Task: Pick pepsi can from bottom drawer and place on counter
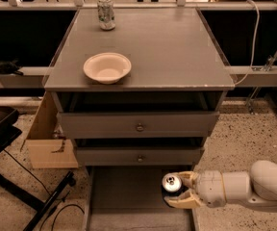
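Note:
The pepsi can [171, 184] shows its silver top and dark body, upright between the fingers of my gripper [179, 190]. The gripper is shut on it and holds it above the right side of the open bottom drawer [124, 196], just below the second knobbed drawer front. My white arm [254, 186] reaches in from the right. The counter [177, 47] is the grey top of the cabinet, well above the gripper.
A white bowl [107, 67] sits at the counter's front left. A pale silver-green can [106, 13] stands at its back left. Two knobbed drawers [138, 126] are closed. A cardboard box [47, 138] stands left of the cabinet, with cables on the floor.

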Controlling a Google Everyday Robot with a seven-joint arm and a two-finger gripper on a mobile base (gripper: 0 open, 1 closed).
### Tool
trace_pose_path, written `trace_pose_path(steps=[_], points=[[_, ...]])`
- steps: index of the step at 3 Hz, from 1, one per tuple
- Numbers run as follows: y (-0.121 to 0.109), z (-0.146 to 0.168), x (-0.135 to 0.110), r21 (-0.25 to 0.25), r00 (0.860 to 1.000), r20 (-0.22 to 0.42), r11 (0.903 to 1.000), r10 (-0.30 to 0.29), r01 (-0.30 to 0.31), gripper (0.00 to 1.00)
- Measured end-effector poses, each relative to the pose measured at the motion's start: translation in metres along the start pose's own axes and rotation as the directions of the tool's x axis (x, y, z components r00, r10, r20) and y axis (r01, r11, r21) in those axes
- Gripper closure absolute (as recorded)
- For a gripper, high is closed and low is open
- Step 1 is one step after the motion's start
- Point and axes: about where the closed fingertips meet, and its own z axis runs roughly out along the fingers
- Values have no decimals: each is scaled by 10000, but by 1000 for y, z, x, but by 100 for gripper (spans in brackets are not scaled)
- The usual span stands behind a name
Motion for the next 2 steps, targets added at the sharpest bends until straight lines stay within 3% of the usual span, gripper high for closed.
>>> trace_pose_path(steps=[1, 2], points=[[-9, -22, -39, 538, 9996, -128, 9982, -245, 252, 100], [-43, -84, -136, 2004, 9994, 289, 9795, 165, -220, 100]])
